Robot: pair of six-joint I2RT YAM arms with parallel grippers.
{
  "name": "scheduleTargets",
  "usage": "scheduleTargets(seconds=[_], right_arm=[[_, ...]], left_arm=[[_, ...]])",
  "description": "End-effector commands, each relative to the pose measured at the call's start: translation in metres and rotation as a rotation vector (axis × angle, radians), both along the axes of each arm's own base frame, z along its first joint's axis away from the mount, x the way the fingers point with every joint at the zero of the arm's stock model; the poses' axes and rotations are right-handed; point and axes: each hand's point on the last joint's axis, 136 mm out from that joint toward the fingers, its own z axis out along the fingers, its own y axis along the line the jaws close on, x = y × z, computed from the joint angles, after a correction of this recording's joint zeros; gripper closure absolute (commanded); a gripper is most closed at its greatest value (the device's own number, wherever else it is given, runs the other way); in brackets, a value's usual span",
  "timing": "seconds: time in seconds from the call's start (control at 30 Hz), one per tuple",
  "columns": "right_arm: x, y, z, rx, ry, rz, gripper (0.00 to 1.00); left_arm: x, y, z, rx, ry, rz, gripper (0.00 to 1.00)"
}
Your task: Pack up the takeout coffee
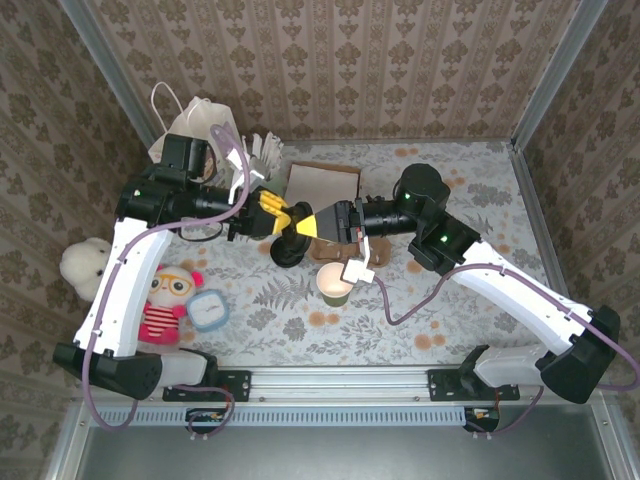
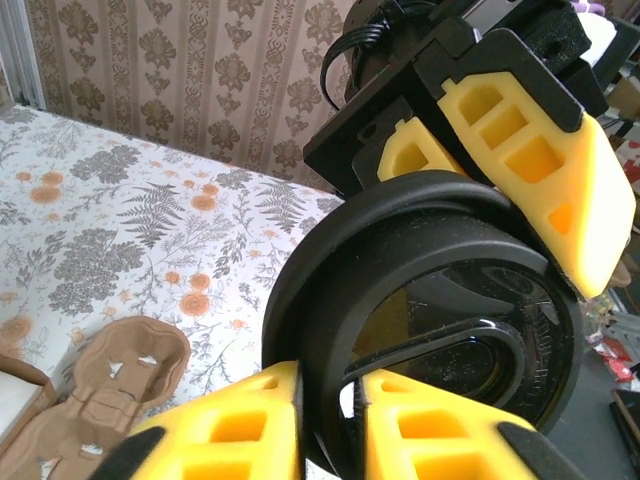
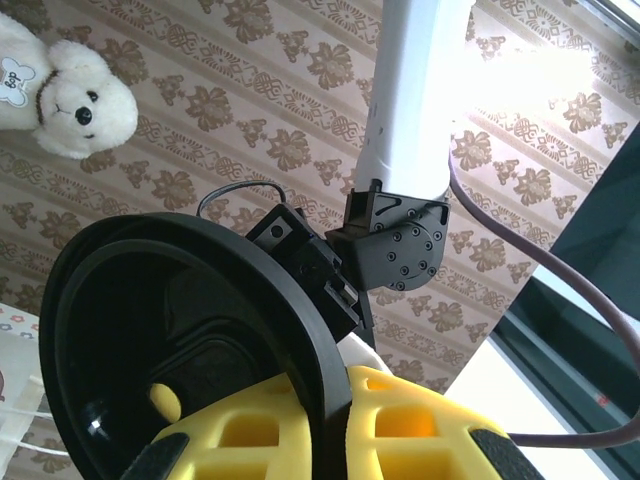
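Handover of lid [image 1: 287, 250] in mid-air. Pinched at one rim by left claw [image 2: 330, 385], at opposite rim by right claw [image 3: 335, 400], both closed on it; probably a regrip, to bring it down flat. Lidless cup [image 1: 335, 284] near right claw, down on worktop [image 1: 480, 200], short of carrier [image 1: 322, 183] beyond.

- Top external: high over the table's [image 1: 490, 180] near edge, looking down.
- Left wrist: close on the black lid [image 2: 320, 300], facing across the table.
- Right wrist: same lid, close, tilted up at the wall [image 3: 250, 90].
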Motion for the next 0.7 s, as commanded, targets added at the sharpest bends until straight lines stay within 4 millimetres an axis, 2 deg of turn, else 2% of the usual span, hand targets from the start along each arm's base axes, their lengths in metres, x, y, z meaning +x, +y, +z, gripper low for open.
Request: scheduleTargets(seconds=[0.0, 0.07, 0.27, 0.3, 0.37, 0.43, 0.5, 0.53, 0.6, 0.67], right_arm=[[-0.018, 0.001, 0.010, 0.014, -0.014, 0.072, 1.00], [-0.017, 0.001, 0.010, 0.014, -0.015, 0.069, 1.00], [-0.014, 0.002, 0.007, 0.005, -0.002, 0.049, 1.00], [-0.010, 0.002, 0.004, -0.007, 0.014, 0.029, 0.91], [0.000, 0.002, 0.000, -0.026, 0.071, -0.034, 0.67], [0.015, -0.004, -0.002, -0.042, 0.262, -0.141, 0.34], [0.038, -0.014, -0.007, -0.054, 0.524, -0.311, 0.03], [0.051, -0.021, -0.009, -0.034, 0.659, -0.404, 0.00], [0.069, -0.036, -0.028, -0.016, 0.881, -0.560, 0.00], [0.079, -0.049, -0.047, 0.042, 1.093, -0.667, 0.00]], left_arm=[[-0.013, -0.003, 0.010, -0.067, -0.007, -0.073, 0.92], [-0.015, -0.003, 0.011, -0.071, -0.013, -0.076, 1.00], [-0.014, -0.002, 0.012, -0.072, -0.051, -0.051, 1.00], [-0.011, -0.002, 0.011, -0.066, -0.055, -0.037, 1.00], [-0.001, -0.002, 0.007, -0.041, -0.060, 0.021, 1.00], [0.016, 0.000, -0.001, 0.002, -0.074, 0.117, 1.00], [0.035, 0.005, -0.014, 0.047, -0.074, 0.222, 1.00], [0.049, 0.007, -0.022, 0.078, -0.064, 0.295, 1.00], [0.070, 0.012, -0.037, 0.132, -0.025, 0.401, 1.00], [0.082, 0.017, -0.049, 0.176, 0.016, 0.468, 1.00]])
